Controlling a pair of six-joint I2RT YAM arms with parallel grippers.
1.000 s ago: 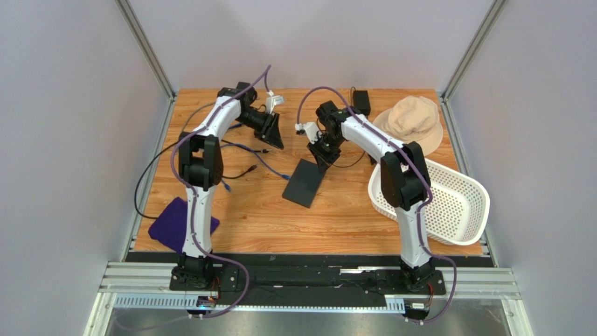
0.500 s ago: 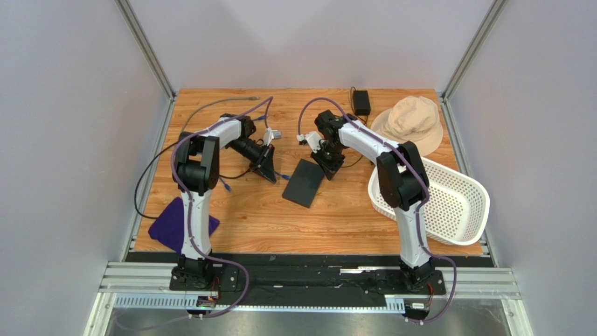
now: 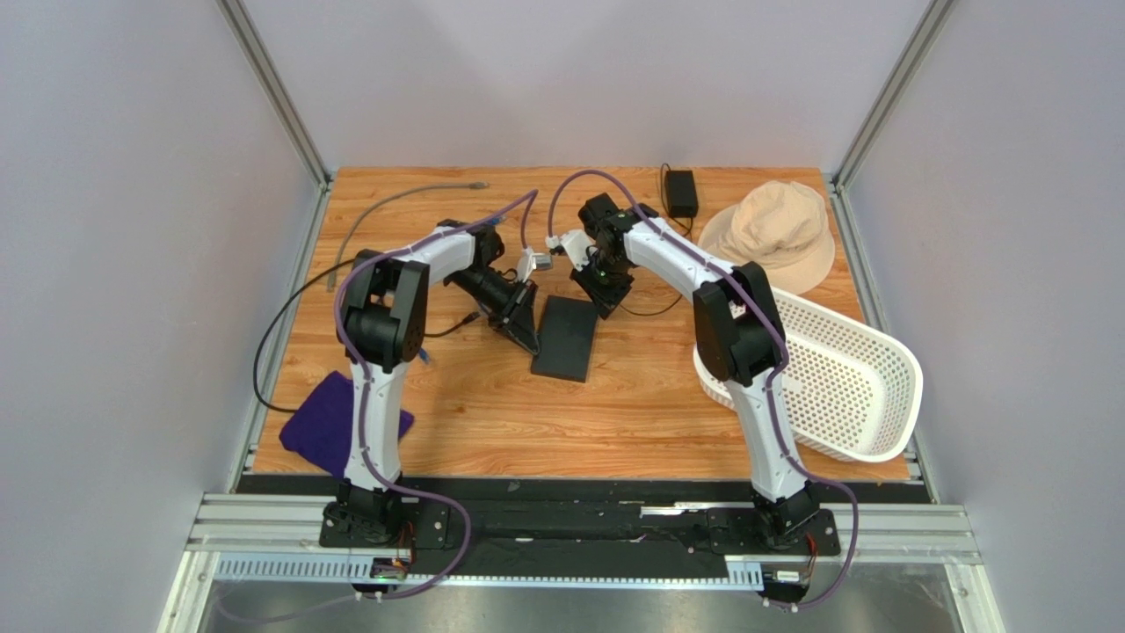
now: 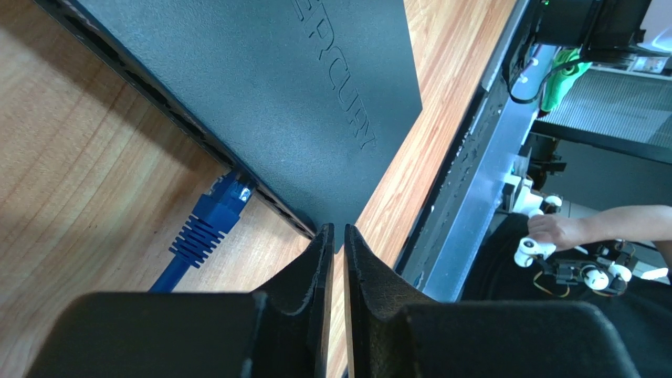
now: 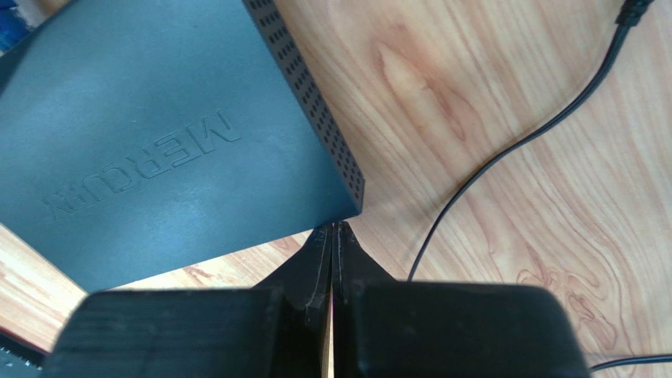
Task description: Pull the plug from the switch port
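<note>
Right tool [image 5: 334, 230], closed and empty, seemingly braces the switch [image 5: 158, 134] corner; left tool [image 4: 337, 230] barely parted, empty, plug [image 4: 209, 224] at nine o'clock.

Wood table [image 3: 634, 409] w/ switch [image 3: 565, 339], adapter [image 3: 681, 193], hat [image 3: 779, 231], white basket [image 3: 898, 396], purple cloth [image 3: 324, 420] on it.

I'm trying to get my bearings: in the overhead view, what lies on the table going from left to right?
purple cloth → black switch → white basket
</note>
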